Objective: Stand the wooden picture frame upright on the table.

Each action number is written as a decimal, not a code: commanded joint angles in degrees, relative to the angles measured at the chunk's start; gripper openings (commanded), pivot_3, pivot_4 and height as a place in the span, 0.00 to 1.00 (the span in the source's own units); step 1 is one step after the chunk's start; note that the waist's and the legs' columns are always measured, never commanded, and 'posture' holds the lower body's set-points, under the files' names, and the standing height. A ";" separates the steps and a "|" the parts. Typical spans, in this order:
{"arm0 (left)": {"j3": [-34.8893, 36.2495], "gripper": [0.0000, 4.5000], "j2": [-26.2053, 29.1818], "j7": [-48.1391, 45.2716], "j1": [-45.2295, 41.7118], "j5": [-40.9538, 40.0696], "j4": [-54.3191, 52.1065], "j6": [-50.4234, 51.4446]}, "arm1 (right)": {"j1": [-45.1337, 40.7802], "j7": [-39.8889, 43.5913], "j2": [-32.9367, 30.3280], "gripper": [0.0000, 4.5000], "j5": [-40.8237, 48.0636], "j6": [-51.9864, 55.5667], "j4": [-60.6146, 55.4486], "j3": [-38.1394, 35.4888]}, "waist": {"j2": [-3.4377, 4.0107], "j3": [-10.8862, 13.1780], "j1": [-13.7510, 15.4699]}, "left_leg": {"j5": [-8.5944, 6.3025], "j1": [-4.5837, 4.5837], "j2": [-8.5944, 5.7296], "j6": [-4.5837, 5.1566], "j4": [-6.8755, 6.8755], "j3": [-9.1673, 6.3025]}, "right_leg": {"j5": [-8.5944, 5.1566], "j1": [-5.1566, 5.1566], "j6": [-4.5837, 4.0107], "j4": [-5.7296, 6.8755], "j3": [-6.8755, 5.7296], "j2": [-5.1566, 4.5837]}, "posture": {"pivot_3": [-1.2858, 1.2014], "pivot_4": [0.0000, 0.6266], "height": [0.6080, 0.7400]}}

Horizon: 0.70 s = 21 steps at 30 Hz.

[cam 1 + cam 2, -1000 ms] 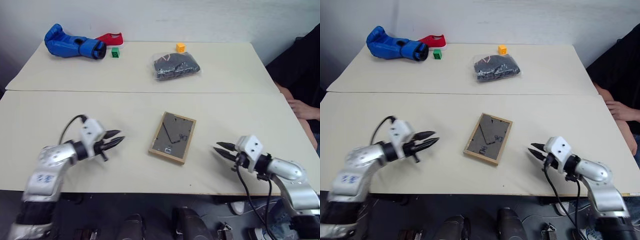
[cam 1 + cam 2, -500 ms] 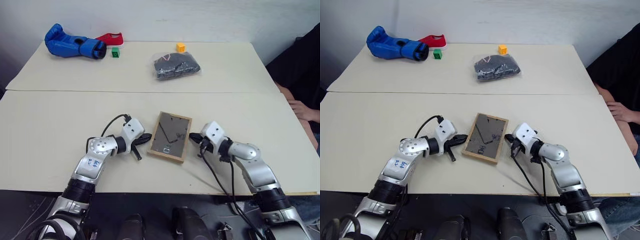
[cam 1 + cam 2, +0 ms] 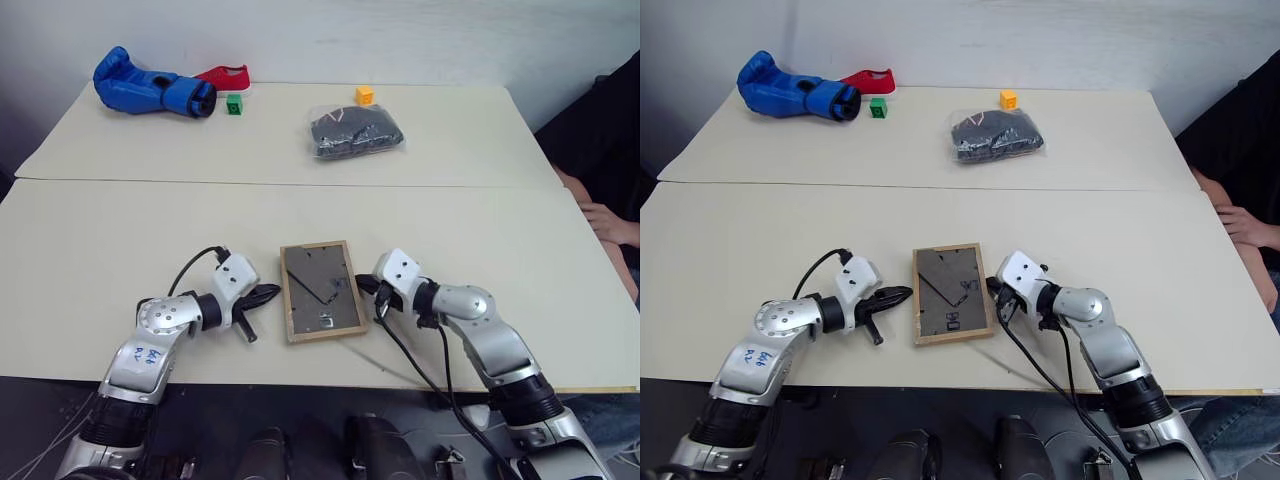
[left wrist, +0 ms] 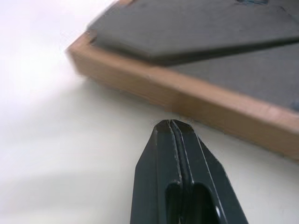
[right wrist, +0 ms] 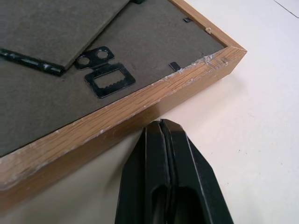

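Item: wooden picture frame (image 3: 321, 290). Lies flat on the near table (image 3: 90, 250), face down, dark grey back panel and folded easel stand uppermost, a small metal hanger plate (image 5: 103, 73) fixed to the panel. Not yet upright.

Left end effector (image 3: 268, 294): clenched, empty, its joined tip just beside the frame's left long edge; in the left wrist view the tip sits at the wood, contact uncertain.

Right end effector (image 3: 364, 286): clenched, empty, its tip low on the table at the frame's right long edge; in the right wrist view it sits very near or against the scuffed wood.

Elsewhere on the far table, well apart: clear bag of dark items (image 3: 354, 132), blue boxing glove (image 3: 150, 88), red shoe (image 3: 222, 75), green cube (image 3: 234, 104), orange cube (image 3: 364, 95). A person's arm (image 3: 598, 212) rests at the table's right edge.

Risks, as judged:
- Two shut tips pressing from opposite sides offer thin contact; uneven pressure would likely spin the frame flat on the matte top instead of lifting it.
- A tip could ride up over the low wooden edge and skid across the back panel.
- With the easel stand folded, a frame tipped onto its edge has nothing to lean on and may fall back, possibly face down again.
- A strong push could slide the frame toward the near table edge.
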 commanded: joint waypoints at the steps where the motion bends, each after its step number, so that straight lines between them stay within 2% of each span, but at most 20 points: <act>1: 1.98 0.00 2.59 -1.65 1.66 -2.08 -1.35 4.78 | 1.52 1.44 -2.58 0.00 2.16 1.23 -4.57 -3.03 | 0.00 0.00 -0.06 | 0.00 0.01 0.00 0.00 -0.01 0.00 | 0.00 0.01 0.00 0.00 0.00 0.00 | 0.52 0.24 1.00; 2: 3.31 0.04 3.46 -2.53 2.00 -4.22 -2.31 8.04 | 2.00 2.50 -3.78 0.00 2.88 1.54 -5.70 -3.54 | 0.00 0.00 -0.22 | 0.00 0.01 0.01 0.00 -0.02 0.00 | 0.00 0.00 0.00 0.01 0.00 0.01 | 0.52 0.24 1.00; 4: 7.35 0.14 5.95 -5.74 2.51 -13.27 -5.37 21.15 | 3.52 6.49 -6.96 0.00 5.17 0.98 -8.40 -4.56 | 0.00 0.00 -0.50 | 0.01 0.02 0.02 -0.01 -0.09 0.01 | 0.00 -0.02 0.00 0.02 0.03 0.03 | 0.52 0.24 1.00; 6: 11.40 0.27 7.99 -7.41 1.83 -21.66 -6.94 33.92 | 5.16 10.80 -10.60 0.00 6.89 -0.30 -10.36 -4.85 | 0.00 0.00 -0.51 | 0.01 0.05 0.06 -0.02 -0.18 0.00 | -0.01 -0.02 -0.02 0.01 0.03 0.08 | 0.52 0.24 1.00; 9: 15.38 0.48 10.19 -7.29 -1.97 -29.76 -5.20 54.23 | 6.04 13.41 -13.59 0.00 7.06 -1.76 -10.72 -4.65 | -0.01 0.00 -0.19 | 0.01 0.08 0.05 -0.01 -0.19 -0.03 | -0.02 0.01 -0.03 0.00 0.01 0.08 | 0.52 0.24 1.00; 11: 17.49 0.62 9.82 -5.13 -5.75 -32.84 -1.28 64.30 | 5.96 13.90 -14.10 0.00 6.55 -2.50 -10.00 -4.07 | -0.01 0.00 -0.14 | 0.01 0.09 0.00 0.02 -0.13 -0.04 | -0.02 0.05 -0.03 0.01 0.01 0.06 | 0.52 0.24 1.00; 14: 15.08 0.81 11.81 -2.11 -8.81 -39.37 5.04 67.58 | 5.28 14.03 -13.65 0.00 5.41 -3.77 -8.62 -3.01 | -0.02 0.00 -0.09 | 0.02 0.08 -0.02 0.00 -0.12 -0.06 | -0.02 0.04 -0.03 0.02 0.00 0.06 | 0.52 0.24 1.00; 16: 13.32 0.95 10.81 2.33 -11.71 -44.50 10.49 67.58 | 4.38 13.26 -12.62 0.00 4.80 -3.84 -7.53 -2.15 | -0.02 -0.01 -0.09 | 0.03 0.08 -0.02 -0.03 -0.14 -0.07 | -0.02 0.05 -0.03 -0.01 0.00 0.05 | 0.52 0.24 1.00; 17: 12.62 0.98 10.09 4.55 -13.19 -47.06 12.85 67.58 | 3.95 13.01 -12.24 0.00 4.39 -3.91 -6.94 -1.65 | -0.02 -0.01 -0.09 | 0.04 0.10 -0.04 -0.04 -0.14 -0.07 | -0.02 0.05 -0.03 0.00 0.01 0.01 | 0.52 0.24 1.00; 19: 11.67 0.98 6.32 11.76 -16.34 -50.19 17.09 67.58 | 2.59 12.47 -11.38 0.00 2.83 -4.54 -5.36 -0.13 | 0.00 -0.02 0.28 | 0.05 0.08 -0.05 -0.05 -0.04 -0.08 | -0.02 0.05 -0.02 0.01 0.00 -0.02 | 0.52 0.24 1.00; 21: 9.43 0.98 5.40 16.85 -17.63 -54.48 18.58 67.58 | 1.70 12.07 -10.74 0.00 2.06 -4.36 -4.81 0.64 | 0.00 -0.02 0.80 | 0.04 0.05 -0.10 -0.04 0.15 -0.11 | -0.02 0.06 -0.02 -0.01 -0.02 -0.08 | 0.52 0.24 1.00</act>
